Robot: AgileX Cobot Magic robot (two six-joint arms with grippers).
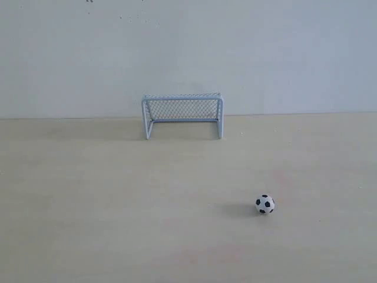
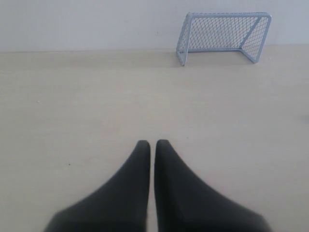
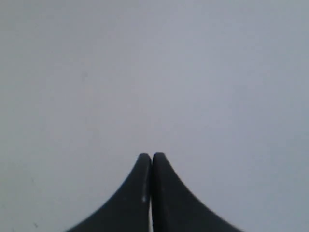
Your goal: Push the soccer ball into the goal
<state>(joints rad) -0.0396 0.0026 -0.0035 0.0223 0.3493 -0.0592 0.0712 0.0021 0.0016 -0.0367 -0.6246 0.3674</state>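
Note:
The soccer ball (image 1: 265,204), small and white with black patches, rests on the pale tabletop at the front right of the exterior view. The goal (image 1: 182,115), a pale tubular frame with mesh netting, stands at the back centre against the wall, its mouth facing the front. The goal (image 2: 223,36) also shows in the left wrist view, far ahead of my left gripper (image 2: 153,143), which is shut with nothing in it. My right gripper (image 3: 152,155) is shut and empty, facing only a plain grey surface. Neither gripper appears in the exterior view. The ball is out of both wrist views.
The pale wooden tabletop (image 1: 118,194) runs back to a plain grey-white wall (image 1: 188,47). Nothing else stands on the table.

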